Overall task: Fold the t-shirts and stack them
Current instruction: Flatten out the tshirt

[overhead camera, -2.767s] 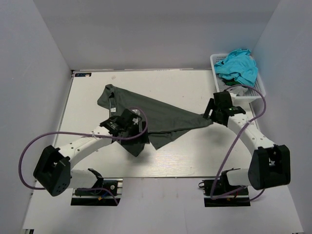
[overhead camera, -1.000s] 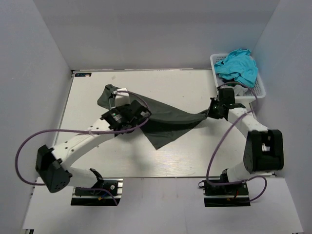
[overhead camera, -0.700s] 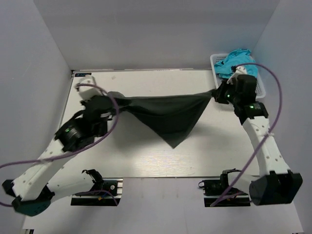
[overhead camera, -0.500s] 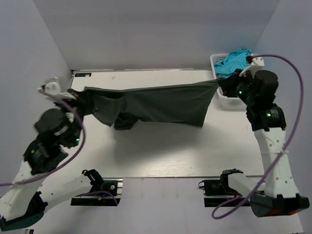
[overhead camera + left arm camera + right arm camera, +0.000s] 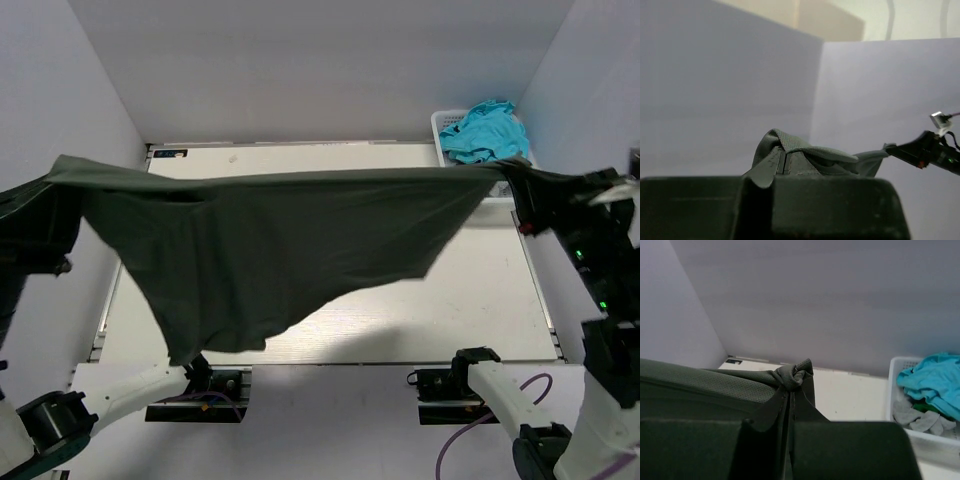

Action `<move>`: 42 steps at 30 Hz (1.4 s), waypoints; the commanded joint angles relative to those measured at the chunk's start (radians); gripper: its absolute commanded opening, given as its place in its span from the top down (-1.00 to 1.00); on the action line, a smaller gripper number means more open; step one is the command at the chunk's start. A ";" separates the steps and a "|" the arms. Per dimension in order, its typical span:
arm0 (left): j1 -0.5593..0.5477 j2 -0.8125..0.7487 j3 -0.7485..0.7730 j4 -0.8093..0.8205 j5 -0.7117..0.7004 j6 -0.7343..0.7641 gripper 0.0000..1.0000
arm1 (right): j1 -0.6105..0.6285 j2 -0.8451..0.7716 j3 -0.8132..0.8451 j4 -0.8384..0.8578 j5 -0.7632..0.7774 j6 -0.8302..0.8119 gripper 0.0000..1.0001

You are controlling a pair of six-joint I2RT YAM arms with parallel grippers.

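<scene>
Above the white table (image 5: 480,300), the dark charcoal t-shirt (image 5: 270,240) is hanging stretched left to right, its lower edge drooping toward the near left. The white basket (image 5: 438,124) is sitting far right, holding a turquoise t-shirt (image 5: 485,130) and a light grey t-shirt (image 5: 912,415). The left gripper (image 5: 783,162) and right gripper (image 5: 790,395) are each pinching one end of the dark shirt, jaws closed on cloth.

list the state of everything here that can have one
dark grey t-shirt, held in the air above the table, stretched wide between both grippers, lower edge hanging loose
left gripper, shut on one end of the dark grey t-shirt
right gripper, shut on the other end
turquoise t-shirt, crumpled, unfolded, in the basket
light grey cloth, crumpled beneath the turquoise t-shirt
basket, upright, holding clothes
</scene>
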 commanded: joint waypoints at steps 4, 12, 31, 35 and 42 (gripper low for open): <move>0.006 0.001 0.126 -0.032 0.202 0.011 1.00 | -0.005 -0.028 0.106 -0.128 0.011 -0.016 1.00; 0.015 0.061 -0.088 0.011 -0.133 0.043 1.00 | -0.004 -0.051 -0.126 -0.024 0.080 0.008 1.00; 0.412 1.055 -0.435 0.559 -0.574 0.084 1.00 | -0.004 0.813 -0.419 0.521 0.063 0.044 1.00; 0.494 1.418 -0.086 0.557 -0.486 0.120 0.71 | -0.005 1.167 -0.074 0.478 0.086 0.051 1.00; 0.624 1.621 0.214 0.547 -0.224 -0.037 -1.00 | 0.004 1.581 0.537 0.334 0.109 0.039 -0.81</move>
